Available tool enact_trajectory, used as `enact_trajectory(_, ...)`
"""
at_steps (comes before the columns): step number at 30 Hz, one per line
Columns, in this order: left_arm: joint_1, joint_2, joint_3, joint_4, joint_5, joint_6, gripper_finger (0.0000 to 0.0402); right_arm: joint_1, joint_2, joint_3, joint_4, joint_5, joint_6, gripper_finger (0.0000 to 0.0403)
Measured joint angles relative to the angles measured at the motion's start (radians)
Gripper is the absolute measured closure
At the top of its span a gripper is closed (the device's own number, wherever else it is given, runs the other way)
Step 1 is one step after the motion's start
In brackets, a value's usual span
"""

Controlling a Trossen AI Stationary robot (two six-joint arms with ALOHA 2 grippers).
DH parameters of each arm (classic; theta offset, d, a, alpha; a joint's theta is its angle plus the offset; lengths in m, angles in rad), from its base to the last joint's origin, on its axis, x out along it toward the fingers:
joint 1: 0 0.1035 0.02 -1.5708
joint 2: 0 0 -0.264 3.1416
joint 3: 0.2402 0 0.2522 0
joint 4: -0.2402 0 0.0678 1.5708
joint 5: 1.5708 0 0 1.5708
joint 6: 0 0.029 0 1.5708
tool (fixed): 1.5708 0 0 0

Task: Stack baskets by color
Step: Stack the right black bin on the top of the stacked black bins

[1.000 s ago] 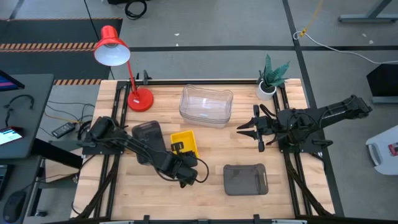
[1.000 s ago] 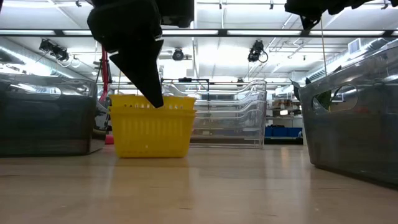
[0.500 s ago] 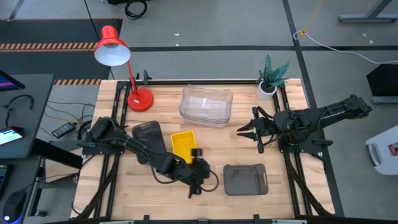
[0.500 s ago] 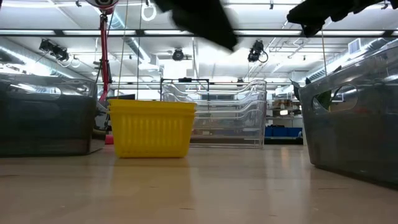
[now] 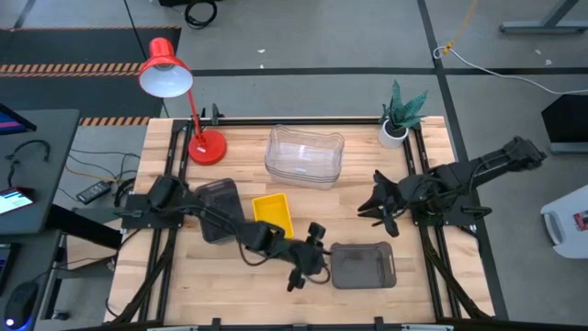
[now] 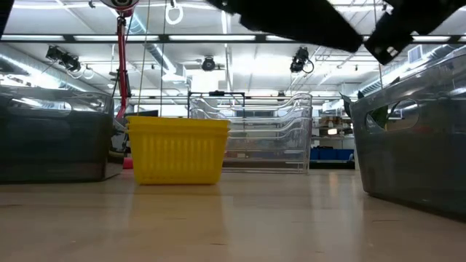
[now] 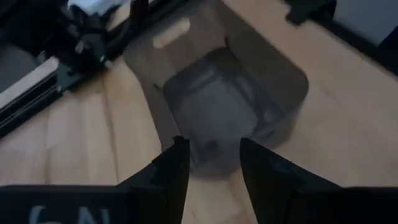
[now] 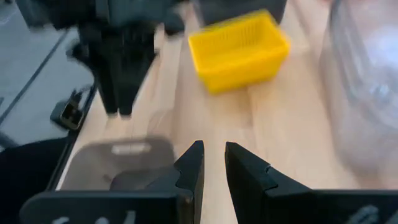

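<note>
Your left gripper (image 5: 310,262) hung over the table's front centre, just at nine o'clock of the dark grey shallow rectangular plastic basket (image 5: 362,264); its fingers (image 7: 171,171) stood spread with a clear gap, holding nothing, aimed at that basket's near wall. Your small bright yellow rectangular plastic basket (image 5: 273,214) sat apart from the gripper, at eleven o'clock of it, resting flat on the light wooden slatted table (image 5: 413,285). A second dark grey plastic basket (image 5: 218,200) lay touching or just beside the yellow one at its nine o'clock. The larger clear transparent plastic baskets (image 5: 304,156), nested, stood at twelve o'clock of the yellow one. Your right gripper (image 5: 377,203) was turning and coming down at the table's three o'clock side, fingers (image 8: 190,168) slightly parted, gripping nothing. A red desk lamp (image 5: 180,101) and small potted plant (image 5: 401,115) occupied the far corners.
</note>
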Motion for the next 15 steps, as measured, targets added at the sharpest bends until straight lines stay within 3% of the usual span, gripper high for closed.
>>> enact_trajectory(9,0.084,0.019,0.066,0.025,0.207,0.004,0.028,0.077,0.0,0.0,-0.069,0.002,0.124,0.0332)
enact_trajectory(15,0.09,0.093,0.176,-0.09,0.282,0.039,0.028,0.1,-0.008,0.0,-0.09,0.01,0.124,0.0332)
